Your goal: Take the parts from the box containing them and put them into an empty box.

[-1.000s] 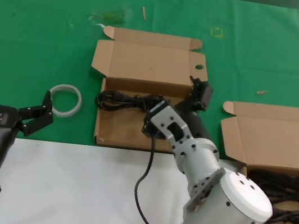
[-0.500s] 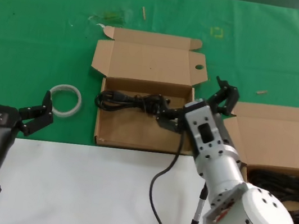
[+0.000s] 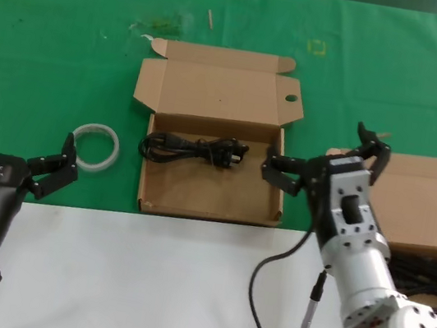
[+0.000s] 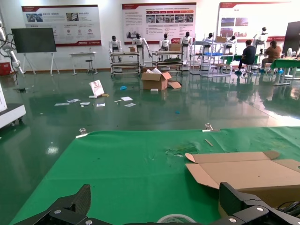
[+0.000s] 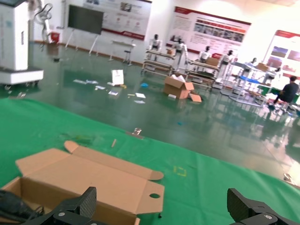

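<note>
Head view: right hand (image 3: 325, 158) is spread wide and empty, hung between the two boxes. One black bundled power cable (image 3: 193, 148) is already laid in the oval-holed brown cardboard box (image 3: 199, 184); loads more are heaped in the hole-free cardboard box (image 3: 403, 197) on the right. Tangled coils could get dragged out together, probably. Left hand (image 3: 12, 155) is parked wide near the white plastic ring (image 3: 95, 147) on the green tabletop (image 3: 51, 63).

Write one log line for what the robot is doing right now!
right gripper: open, empty, between the boxes | cable: lying in holed-lid box | left gripper: open, idle by white ring
</note>
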Controlling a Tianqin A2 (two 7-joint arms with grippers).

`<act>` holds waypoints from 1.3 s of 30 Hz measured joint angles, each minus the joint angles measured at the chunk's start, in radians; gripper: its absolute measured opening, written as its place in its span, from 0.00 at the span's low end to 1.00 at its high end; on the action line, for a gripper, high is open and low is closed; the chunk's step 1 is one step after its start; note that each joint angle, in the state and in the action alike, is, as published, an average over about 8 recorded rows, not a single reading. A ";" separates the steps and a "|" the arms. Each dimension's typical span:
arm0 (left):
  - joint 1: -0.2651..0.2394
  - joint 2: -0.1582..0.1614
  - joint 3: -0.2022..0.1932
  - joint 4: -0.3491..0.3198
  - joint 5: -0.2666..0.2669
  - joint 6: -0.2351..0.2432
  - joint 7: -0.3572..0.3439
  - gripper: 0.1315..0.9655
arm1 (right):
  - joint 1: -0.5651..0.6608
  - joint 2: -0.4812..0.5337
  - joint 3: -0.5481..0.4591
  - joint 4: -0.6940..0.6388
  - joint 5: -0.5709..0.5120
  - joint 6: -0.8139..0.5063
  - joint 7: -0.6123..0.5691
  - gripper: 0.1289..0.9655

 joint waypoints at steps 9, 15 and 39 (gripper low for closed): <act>0.000 0.000 0.000 0.000 0.000 0.000 0.000 1.00 | -0.076 0.000 0.107 0.039 -0.114 -0.079 0.184 1.00; 0.000 0.000 0.000 0.000 0.000 0.000 0.000 1.00 | -0.126 0.000 0.179 0.065 -0.190 -0.131 0.307 1.00; 0.000 0.000 0.000 0.000 0.000 0.000 0.000 1.00 | -0.241 0.000 0.342 0.125 -0.365 -0.252 0.590 1.00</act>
